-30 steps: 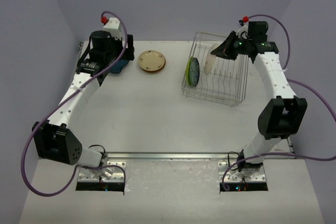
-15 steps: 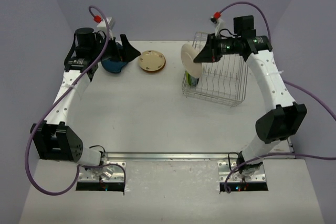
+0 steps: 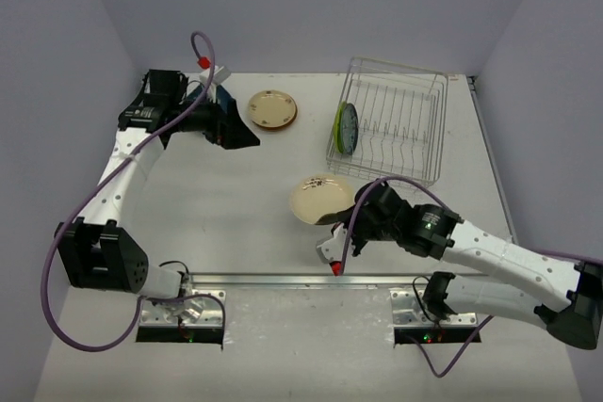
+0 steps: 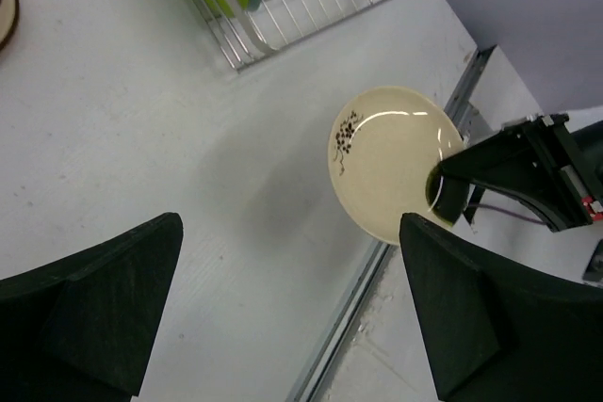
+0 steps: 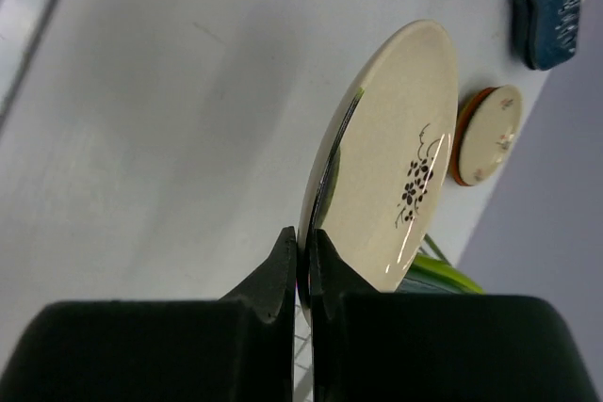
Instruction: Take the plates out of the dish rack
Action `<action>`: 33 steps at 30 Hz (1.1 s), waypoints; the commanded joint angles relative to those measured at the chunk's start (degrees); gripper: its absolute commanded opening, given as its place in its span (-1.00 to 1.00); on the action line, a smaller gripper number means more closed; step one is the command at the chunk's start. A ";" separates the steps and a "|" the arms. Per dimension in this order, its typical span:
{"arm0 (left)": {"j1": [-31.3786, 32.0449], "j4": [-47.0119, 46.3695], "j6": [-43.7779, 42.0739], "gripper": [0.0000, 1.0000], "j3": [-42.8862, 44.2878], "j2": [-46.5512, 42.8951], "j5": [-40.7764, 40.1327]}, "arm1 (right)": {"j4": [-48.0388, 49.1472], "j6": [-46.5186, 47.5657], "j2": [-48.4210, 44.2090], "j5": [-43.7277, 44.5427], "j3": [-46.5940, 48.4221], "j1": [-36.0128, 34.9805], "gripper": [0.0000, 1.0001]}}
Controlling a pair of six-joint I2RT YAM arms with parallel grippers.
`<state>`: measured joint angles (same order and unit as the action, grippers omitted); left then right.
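Note:
My right gripper is shut on the rim of a cream plate with a black flower print, held tilted over the table's near middle. In the right wrist view the fingers pinch that plate's edge at the gripper. The dish rack stands at the back right with a lime green plate upright at its left end. My left gripper hangs open at the back left, holding nothing. Behind it lies a dark blue plate, mostly hidden.
A cream plate lies flat on an orange-brown plate at the back centre, between the blue plate and the rack. A metal rail runs along the table's near edge by the arm bases. Purple cables loop off both arms.
The right arm has lifted the cream plate out of the rack and carried it down to the near middle of the table. The left gripper has left the blue plate and swung right.

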<state>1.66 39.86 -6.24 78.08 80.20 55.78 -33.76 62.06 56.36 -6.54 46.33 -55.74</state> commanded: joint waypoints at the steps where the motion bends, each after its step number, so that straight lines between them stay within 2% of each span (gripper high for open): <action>1: 6.17 7.67 -10.19 0.92 -0.41 0.44 -1.52 | 17.38 20.66 -3.73 12.65 -7.78 -3.16 -1.00; 5: 15.11 6.71 -10.31 0.85 -4.59 -0.63 -8.26 | 21.90 24.40 -5.39 12.64 -10.99 -4.04 -1.00; 8: 18.33 4.16 -7.48 0.75 -7.01 -0.52 -10.23 | 24.08 25.36 -6.28 12.52 -12.27 -4.94 -1.00; 10: 19.01 2.35 -6.13 0.67 -7.69 0.23 -11.44 | 25.44 26.34 -6.58 12.44 -13.10 -5.54 -1.00; 14: 19.52 -0.81 -3.06 0.34 -8.51 2.30 -14.44 | 25.94 26.97 -7.23 11.55 -13.59 -6.00 -1.00; 18: 19.52 -3.22 -1.62 0.16 -8.50 3.29 -13.59 | 26.53 26.91 -7.71 10.43 -14.15 -6.43 -1.00; 21: 19.52 -4.95 -0.25 -0.14 -8.71 4.19 -11.90 | 27.87 26.77 -8.15 9.59 -14.81 -6.57 -1.00; 26: 19.43 -7.30 1.61 -0.88 -9.17 5.32 -9.48 | 30.70 26.31 -8.10 9.49 -16.10 -6.57 -0.99; 28: 19.09 -8.87 2.82 -1.00 -9.15 5.30 -9.83 | 31.32 24.43 -7.54 11.05 -16.31 -6.57 -0.51; 29: 18.66 -9.85 3.75 -1.00 -9.10 5.25 -9.67 | 31.38 22.64 -7.00 12.25 -15.99 -6.57 -0.17; 30: 17.48 -10.94 4.70 -1.00 -8.95 5.23 -9.50 | 30.65 20.82 -6.61 14.20 -15.51 -6.57 0.26; 31: 15.97 -12.03 5.39 -1.00 -8.18 5.70 -9.36 | 30.01 17.75 -5.91 15.38 -14.62 -6.57 0.48; 33: 13.28 -13.58 8.54 -1.00 -4.37 7.33 -8.53 | 27.86 10.88 -4.79 17.92 -13.11 -6.57 0.77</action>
<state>19.75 33.66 -2.83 68.93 85.84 45.74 -8.02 83.82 50.09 6.39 29.39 -61.92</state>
